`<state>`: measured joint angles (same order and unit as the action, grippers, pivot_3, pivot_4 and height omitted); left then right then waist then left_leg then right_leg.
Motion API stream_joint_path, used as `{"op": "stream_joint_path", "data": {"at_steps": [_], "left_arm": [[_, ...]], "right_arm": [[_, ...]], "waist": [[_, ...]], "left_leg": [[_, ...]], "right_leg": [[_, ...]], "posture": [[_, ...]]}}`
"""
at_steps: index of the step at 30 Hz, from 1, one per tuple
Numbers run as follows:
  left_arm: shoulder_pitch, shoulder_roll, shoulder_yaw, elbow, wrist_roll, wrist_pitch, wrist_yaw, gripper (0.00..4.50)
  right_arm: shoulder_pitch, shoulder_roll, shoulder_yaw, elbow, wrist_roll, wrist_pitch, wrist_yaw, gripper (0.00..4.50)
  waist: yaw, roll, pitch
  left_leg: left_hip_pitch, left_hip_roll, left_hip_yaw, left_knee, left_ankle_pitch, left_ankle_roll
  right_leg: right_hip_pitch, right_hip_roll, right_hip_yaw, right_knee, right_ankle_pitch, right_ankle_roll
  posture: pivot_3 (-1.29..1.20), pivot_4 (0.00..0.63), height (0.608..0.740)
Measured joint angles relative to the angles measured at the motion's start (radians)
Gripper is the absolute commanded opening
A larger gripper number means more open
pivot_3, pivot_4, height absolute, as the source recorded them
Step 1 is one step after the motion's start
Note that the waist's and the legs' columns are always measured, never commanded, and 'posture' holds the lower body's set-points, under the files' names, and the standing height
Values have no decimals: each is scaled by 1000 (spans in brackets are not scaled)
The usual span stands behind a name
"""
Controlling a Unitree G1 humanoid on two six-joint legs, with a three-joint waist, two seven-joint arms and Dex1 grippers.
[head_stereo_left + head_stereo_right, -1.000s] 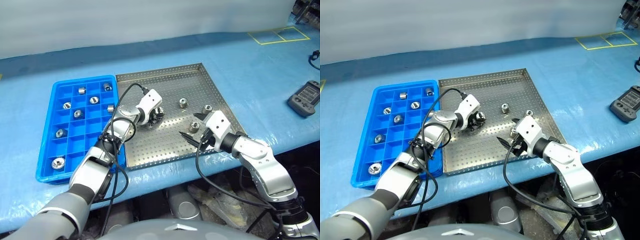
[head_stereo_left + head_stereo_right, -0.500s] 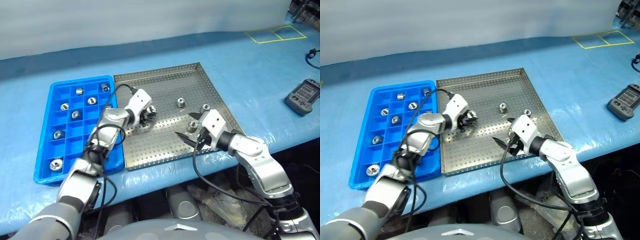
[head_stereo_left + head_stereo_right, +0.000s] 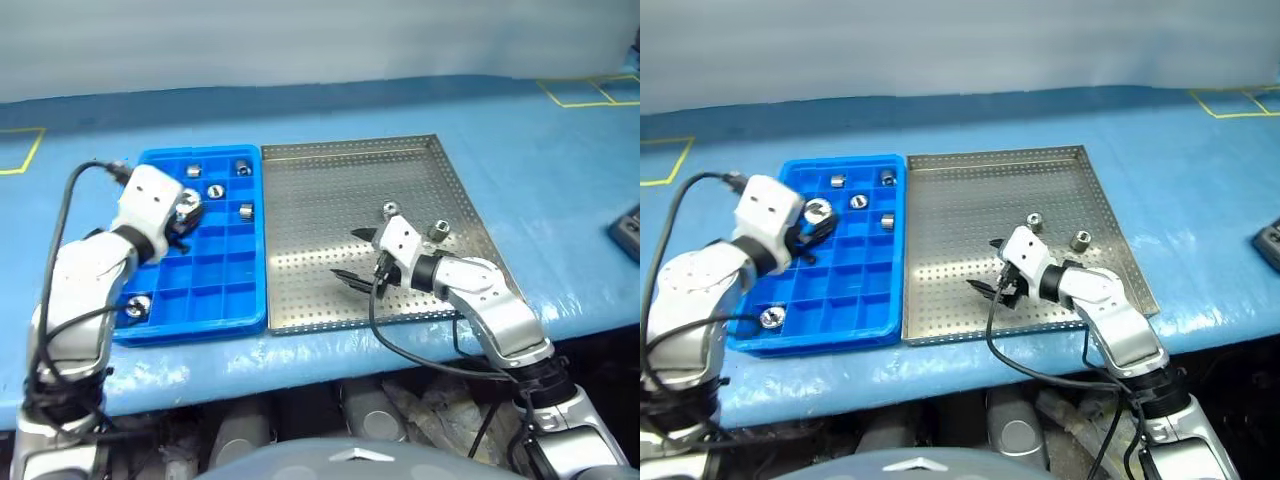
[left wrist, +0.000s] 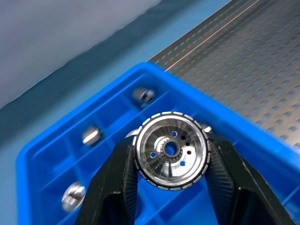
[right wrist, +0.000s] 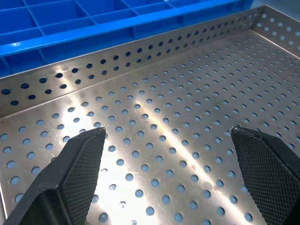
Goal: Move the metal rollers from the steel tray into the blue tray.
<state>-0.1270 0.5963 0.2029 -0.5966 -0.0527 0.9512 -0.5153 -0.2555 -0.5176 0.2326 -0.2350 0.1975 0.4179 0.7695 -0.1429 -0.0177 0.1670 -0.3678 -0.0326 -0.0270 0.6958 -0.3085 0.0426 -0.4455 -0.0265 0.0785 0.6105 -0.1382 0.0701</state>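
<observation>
Over the blue tray (image 3: 205,300), a flanged metal roller (image 4: 170,156) is clamped between the two black fingers (image 4: 121,185) of the left gripper (image 3: 183,212), and it is held clear above the gridded compartments, toward the tray's far left part. Its hollow centre and ring of small holes are seen face-on from the left wrist. Several more metal rollers are already lodged in the blue tray: two (image 3: 196,169) along the far edge, one (image 3: 215,191) in the second row, one (image 3: 246,210) near the right edge, and a larger one (image 3: 137,306) near the near left corner.

Beside it, edge to edge on the right, the steel tray (image 3: 320,200) is laid on the blue-covered table (image 3: 520,150). Three rollers are left on its perforated floor, toward the right edge: one (image 3: 390,210) just beyond the right gripper's white housing, another closer to the rim, and the third hidden behind that gripper. The right gripper (image 3: 356,256) is held low over the near middle of the steel tray, its fingers (image 5: 77,161) spread wide with nothing between them, bare perforated metal showing in the gap.
</observation>
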Motion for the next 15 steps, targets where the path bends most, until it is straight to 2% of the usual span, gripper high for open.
{"op": "stream_joint_path", "data": {"at_steps": [3, 7, 15], "left_arm": [[82, -6, 5, -36, 0, 29, 26, 1704], [99, -29, 2, -35, -5, 29, 55, 1704], [93, -45, -50, 62, -21, 5, 76, 1704]], "right_arm": [[-34, 4, 16, 13, -9, -7, 16, 4500], [-51, 6, 20, 25, -18, -21, 32, 4500], [-39, -1, 17, 19, -28, -21, 33, 4500]], "waist": [[50, -1, 0], [100, -1, 0], [108, -1, 0]], "left_leg": [[-1, 0, -2, 0, 0, 0], [-1, 0, -7, 0, 1, -3], [-1, 0, -8, 0, 2, -4]], "right_leg": [[0, -1, -3, -1, 0, -1], [2, -2, -9, 0, -2, -4], [2, -1, -10, 0, -2, -6]], "posture": [[-12, 150, 740], [-17, 150, 740], [-48, 150, 740]]}}
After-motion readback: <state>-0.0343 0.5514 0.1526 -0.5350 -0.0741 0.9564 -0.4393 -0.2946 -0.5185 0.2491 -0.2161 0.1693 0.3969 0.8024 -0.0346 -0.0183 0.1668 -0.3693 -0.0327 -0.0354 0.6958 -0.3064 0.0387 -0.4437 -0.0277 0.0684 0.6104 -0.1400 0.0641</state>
